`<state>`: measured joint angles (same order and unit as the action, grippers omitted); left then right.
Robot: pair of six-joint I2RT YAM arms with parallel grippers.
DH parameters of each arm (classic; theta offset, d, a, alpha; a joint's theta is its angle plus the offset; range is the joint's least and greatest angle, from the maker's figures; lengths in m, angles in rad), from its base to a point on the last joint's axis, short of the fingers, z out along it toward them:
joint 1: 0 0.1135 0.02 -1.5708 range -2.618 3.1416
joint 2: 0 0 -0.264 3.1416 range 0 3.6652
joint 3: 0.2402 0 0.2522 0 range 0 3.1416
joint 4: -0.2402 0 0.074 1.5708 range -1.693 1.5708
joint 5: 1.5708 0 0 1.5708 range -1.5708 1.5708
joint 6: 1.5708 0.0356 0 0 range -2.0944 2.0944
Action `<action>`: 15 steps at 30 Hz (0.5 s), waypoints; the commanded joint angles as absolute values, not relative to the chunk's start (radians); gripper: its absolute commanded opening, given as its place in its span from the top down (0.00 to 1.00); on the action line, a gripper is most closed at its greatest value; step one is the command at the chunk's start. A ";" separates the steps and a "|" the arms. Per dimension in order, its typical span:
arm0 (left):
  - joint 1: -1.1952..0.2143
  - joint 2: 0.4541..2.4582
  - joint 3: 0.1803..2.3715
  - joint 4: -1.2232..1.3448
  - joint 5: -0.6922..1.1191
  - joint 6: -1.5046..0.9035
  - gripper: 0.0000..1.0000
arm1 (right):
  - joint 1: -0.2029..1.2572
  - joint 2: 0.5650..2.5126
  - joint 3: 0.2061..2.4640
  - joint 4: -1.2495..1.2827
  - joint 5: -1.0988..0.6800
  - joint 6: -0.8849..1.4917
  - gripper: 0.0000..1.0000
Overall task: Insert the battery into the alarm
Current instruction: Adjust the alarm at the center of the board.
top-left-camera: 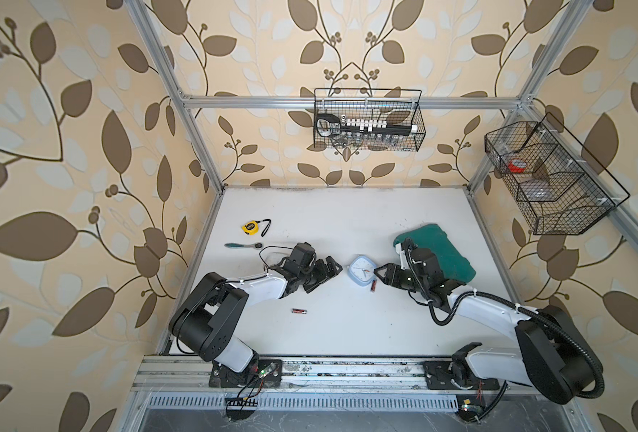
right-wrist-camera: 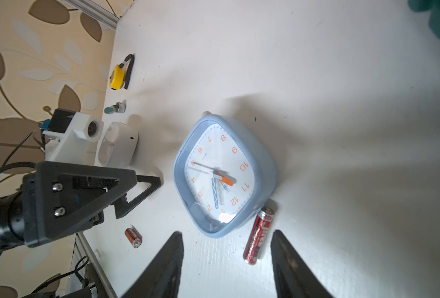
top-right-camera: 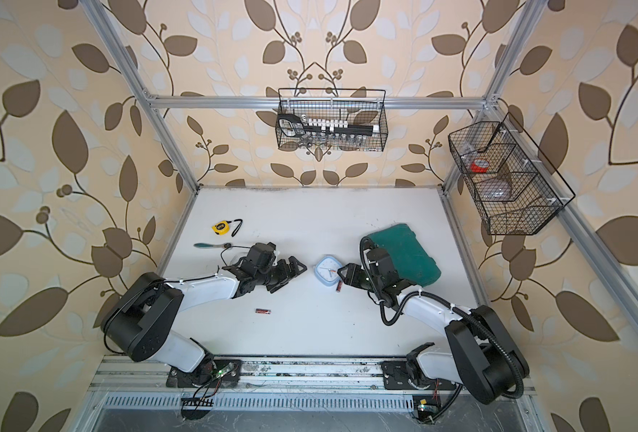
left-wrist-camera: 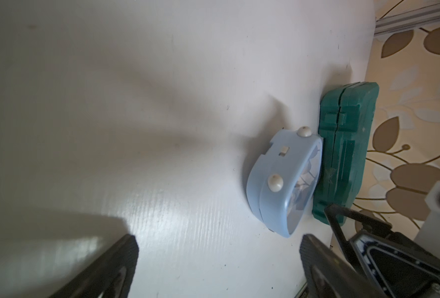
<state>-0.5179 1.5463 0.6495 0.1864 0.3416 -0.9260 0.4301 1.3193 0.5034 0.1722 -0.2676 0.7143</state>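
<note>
The light blue alarm (top-left-camera: pixel 362 270) (top-right-camera: pixel 327 270) lies face up mid-table, its dial showing in the right wrist view (right-wrist-camera: pixel 224 175) and its side in the left wrist view (left-wrist-camera: pixel 283 180). A red battery (top-left-camera: pixel 373 286) (top-right-camera: pixel 339 286) (right-wrist-camera: pixel 258 234) lies on the table against the clock's near edge. My right gripper (top-left-camera: pixel 379 276) (right-wrist-camera: pixel 226 233) is open, held just short of that battery and the clock's corner, touching neither. A second red battery (top-left-camera: pixel 299 311) (right-wrist-camera: pixel 133 234) lies apart, nearer the front. My left gripper (top-left-camera: pixel 334 267) (left-wrist-camera: pixel 218 240) is open and empty, just left of the clock.
A green case (top-left-camera: pixel 441 254) lies behind my right arm, close to the clock. A yellow tape measure (top-left-camera: pixel 250 227) and a teal-handled ratchet (top-left-camera: pixel 242 245) lie at the left. A white rounded object (right-wrist-camera: pixel 118 147) sits by my left wrist. Wire baskets (top-left-camera: pixel 368 119) (top-left-camera: pixel 549 179) hang on the walls.
</note>
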 commanded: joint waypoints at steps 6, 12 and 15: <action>-0.568 1.643 0.709 0.301 0.395 -0.972 0.01 | 0.432 1.430 0.567 0.197 -0.241 0.707 0.52; -0.598 1.723 0.721 0.368 0.421 -1.021 0.01 | 0.428 1.499 0.586 0.222 -0.238 0.729 0.56; -0.614 1.753 0.737 0.370 0.421 -1.036 0.01 | 0.420 1.529 0.584 0.238 -0.241 0.751 0.57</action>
